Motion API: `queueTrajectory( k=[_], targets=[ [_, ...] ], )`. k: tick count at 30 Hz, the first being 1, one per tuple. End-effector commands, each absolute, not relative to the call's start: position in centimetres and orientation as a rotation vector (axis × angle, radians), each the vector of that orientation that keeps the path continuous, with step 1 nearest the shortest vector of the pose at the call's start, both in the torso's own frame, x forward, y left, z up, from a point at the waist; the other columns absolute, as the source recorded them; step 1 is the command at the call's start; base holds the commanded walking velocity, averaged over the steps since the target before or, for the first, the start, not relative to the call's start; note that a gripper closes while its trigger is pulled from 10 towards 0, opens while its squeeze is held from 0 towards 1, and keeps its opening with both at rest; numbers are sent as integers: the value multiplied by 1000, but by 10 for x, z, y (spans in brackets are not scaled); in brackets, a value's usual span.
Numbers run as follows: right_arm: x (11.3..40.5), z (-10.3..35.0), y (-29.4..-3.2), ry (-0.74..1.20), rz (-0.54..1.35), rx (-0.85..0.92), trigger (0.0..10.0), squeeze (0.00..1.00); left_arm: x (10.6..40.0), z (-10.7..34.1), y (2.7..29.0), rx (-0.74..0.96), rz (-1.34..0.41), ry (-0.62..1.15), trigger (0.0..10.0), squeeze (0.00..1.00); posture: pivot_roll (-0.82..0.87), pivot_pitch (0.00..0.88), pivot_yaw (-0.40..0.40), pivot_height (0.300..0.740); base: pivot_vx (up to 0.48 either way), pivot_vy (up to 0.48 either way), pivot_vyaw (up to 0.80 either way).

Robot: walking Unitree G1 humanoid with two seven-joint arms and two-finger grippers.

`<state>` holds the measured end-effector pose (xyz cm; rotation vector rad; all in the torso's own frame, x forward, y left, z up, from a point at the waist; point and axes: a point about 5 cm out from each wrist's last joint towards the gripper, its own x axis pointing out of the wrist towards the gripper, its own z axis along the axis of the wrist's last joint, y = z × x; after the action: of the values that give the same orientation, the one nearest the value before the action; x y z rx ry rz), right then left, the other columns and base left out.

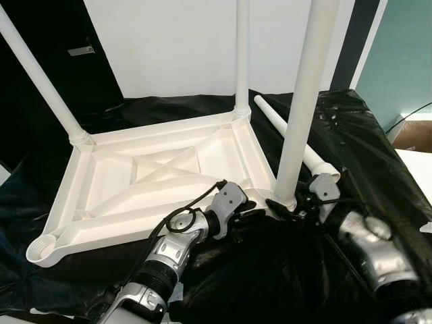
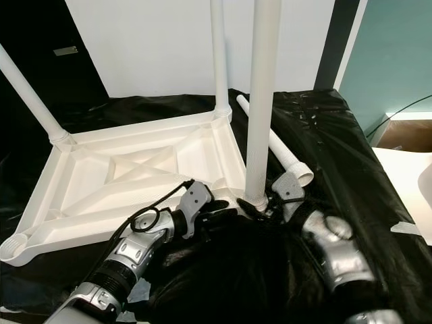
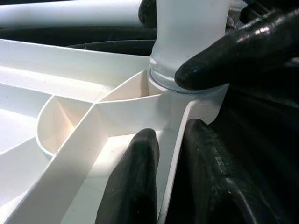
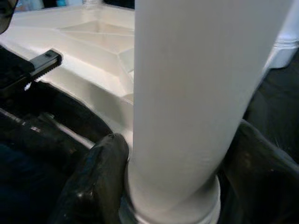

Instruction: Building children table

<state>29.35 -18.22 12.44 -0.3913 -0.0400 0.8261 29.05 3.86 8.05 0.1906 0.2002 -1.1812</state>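
- Upside-down white tabletop (image 1: 155,185) on black plastic sheeting (image 1: 358,155), white wall (image 1: 175,40) behind.
- Right gripper (image 4: 173,186) fingers clamp the near leg (image 1: 304,101); left gripper (image 3: 187,107) pinches the rim beside the corner socket (image 3: 187,95).

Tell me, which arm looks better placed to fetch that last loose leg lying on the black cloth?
Probably the right. The loose leg lies on the robot's right side, just beyond the right gripper, which wraps the base of the standing leg. The left gripper braces the table top's corner, further from it.

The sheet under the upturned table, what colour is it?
Glossy black sheet, best seen in the left eye view, spread under the white table.
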Motion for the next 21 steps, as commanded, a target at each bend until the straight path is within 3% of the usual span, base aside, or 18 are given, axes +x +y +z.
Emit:
queueTrajectory(
  k=[1, 2, 3, 9, 15, 18, 20, 21],
  targets=[
    [299, 130, -192, -30, 814, -401, 4118, 0, 271, 39, 50, 189, -1192, 424, 10000, 0, -37, 0, 62, 740, 0, 0, 0],
    [299, 130, -192, -30, 814, -401, 4118, 0, 271, 39, 50, 189, -1192, 424, 10000, 0, -37, 0, 62, 740, 0, 0, 0],
    [300, 131, -194, -13, 848, -401, 0, 0, 271, 39, 50, 188, -1191, 425, 10000, 0, -36, 0, 62, 740, 0, 0, 0],
    [294, 126, -195, 49, 966, -386, 0, 0, 270, 38, 51, 184, -1185, 428, 10000, 0, -25, 0, 58, 740, 0, 0, 0],
    [286, 116, -188, 50, 938, -322, 0, 0, 269, 38, 52, 183, -1182, 429, 10000, 0, -20, 0, 57, 740, 0, 0, 0],
    [286, 117, -177, -114, 550, -183, 0, 0, 269, 37, 53, 182, -1179, 430, 10000, 0, -21, 0, 57, 740, 0, 0, 0],
    [286, 117, -177, -114, 550, -183, 0, 0, 269, 37, 53, 182, -1179, 430, 10000, 0, -21, 0, 57, 740, 0, 0, 0],
    [284, 116, -176, -136, 437, -148, 0, 0, 269, 37, 53, 182, -1180, 430, 10000, 0, -21, 0, 57, 740, 0, 0, 0]
  ],
)
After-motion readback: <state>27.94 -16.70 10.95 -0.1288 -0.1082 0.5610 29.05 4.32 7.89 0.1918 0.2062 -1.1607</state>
